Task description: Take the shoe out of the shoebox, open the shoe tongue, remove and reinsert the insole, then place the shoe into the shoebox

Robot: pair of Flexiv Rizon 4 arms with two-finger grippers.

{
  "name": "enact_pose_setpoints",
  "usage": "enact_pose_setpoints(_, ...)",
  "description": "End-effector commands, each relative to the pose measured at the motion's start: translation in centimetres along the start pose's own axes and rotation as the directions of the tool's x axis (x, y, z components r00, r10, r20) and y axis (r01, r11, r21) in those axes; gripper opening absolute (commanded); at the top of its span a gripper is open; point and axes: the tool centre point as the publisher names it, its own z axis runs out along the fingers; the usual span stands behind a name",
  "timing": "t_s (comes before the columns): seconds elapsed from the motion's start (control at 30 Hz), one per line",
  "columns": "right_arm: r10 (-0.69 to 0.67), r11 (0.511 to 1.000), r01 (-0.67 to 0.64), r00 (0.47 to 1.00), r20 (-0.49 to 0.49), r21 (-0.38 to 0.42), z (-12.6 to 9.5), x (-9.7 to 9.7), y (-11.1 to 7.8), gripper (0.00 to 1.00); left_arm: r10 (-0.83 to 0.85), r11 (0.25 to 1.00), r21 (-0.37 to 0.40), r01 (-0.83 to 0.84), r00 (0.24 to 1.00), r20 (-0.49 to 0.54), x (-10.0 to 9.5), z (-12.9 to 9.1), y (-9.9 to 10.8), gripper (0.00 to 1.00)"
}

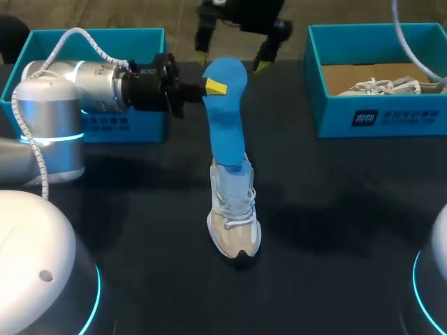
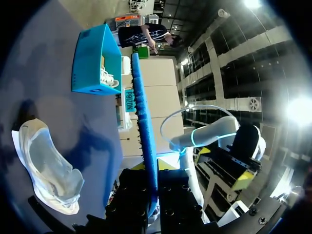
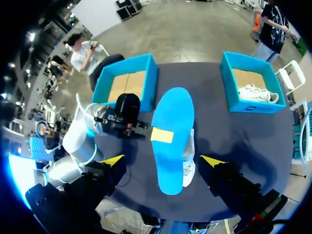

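A white sneaker (image 1: 235, 222) stands on the dark table, toe toward the front edge. My left gripper (image 1: 215, 86) is shut on the edge of a blue insole (image 1: 228, 118), which hangs in the air above the sneaker's heel end. Whether the insole touches the shoe I cannot tell. In the left wrist view the insole (image 2: 145, 122) runs edge-on out from between the fingers, with the sneaker (image 2: 46, 170) lying off to one side. My right gripper (image 3: 162, 161) hovers open high above the insole (image 3: 171, 136), its yellow fingertips (image 3: 112, 160) spread wide on either side.
An open blue shoebox (image 1: 94, 127) stands at the back left, behind my left arm. A second blue shoebox (image 1: 380, 115) at the back right holds another white shoe (image 1: 391, 85). Dark tabletop lies around the sneaker.
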Motion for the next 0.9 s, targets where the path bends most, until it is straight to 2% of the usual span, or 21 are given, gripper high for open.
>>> enact_pose_setpoints(0.03,0.063,0.998,-0.064,0.936,-0.347,0.007,0.2,-4.7,-0.7,1.00,-0.006,1.000,-0.006,0.005,1.000,-0.013,0.2,-0.2,0.1,0.00)
enact_pose_setpoints(0.17,0.083,0.996,-0.082,0.910,-0.405,0.021,0.3,-6.1,-0.6,1.00,0.020,1.000,0.000,-0.020,1.000,-0.017,0.5,-0.3,0.1,0.00)
enact_pose_setpoints(0.2,0.088,0.996,-0.090,0.870,-0.485,0.019,0.3,-6.5,-0.6,1.00,0.022,1.000,-0.005,-0.022,1.000,-0.014,0.6,-0.3,0.1,0.00)
enact_pose_setpoints(0.23,0.103,0.994,-0.101,0.847,-0.522,0.032,0.2,-6.8,-0.6,1.00,0.028,1.000,-0.007,-0.028,0.999,-0.016,0.6,-0.3,0.1,0.00)
enact_pose_setpoints(0.3,0.086,0.996,-0.089,0.833,-0.546,0.021,0.3,-7.4,-0.6,1.00,0.038,0.999,-0.019,-0.039,0.999,-0.017,0.8,-0.3,0.2,0.00)
enact_pose_setpoints(0.43,0.080,0.996,-0.082,0.772,-0.631,0.026,0.5,-8.3,-0.4,1.00,0.040,0.999,-0.026,-0.041,0.999,-0.020,0.9,-0.4,0.2,0.00)
enact_pose_setpoints(0.7,0.058,0.998,-0.063,0.640,-0.766,0.024,2.0,-9.2,-0.4,1.00,0.046,0.999,-0.027,-0.047,0.999,-0.022,1.0,-0.4,0.0,0.00)
enact_pose_setpoints(0.83,0.039,0.999,-0.030,0.605,-0.795,0.026,2.9,-9.5,-0.4,1.00,0.043,0.999,-0.031,-0.043,0.999,-0.025,1.1,-0.5,0.0,0.00)
enact_pose_setpoints(0.9,0.022,1.000,-0.008,0.557,-0.830,0.021,3.4,-9.4,-0.4,1.00,0.035,0.999,-0.033,-0.036,0.999,-0.031,1.1,-0.5,-0.1,0.00)
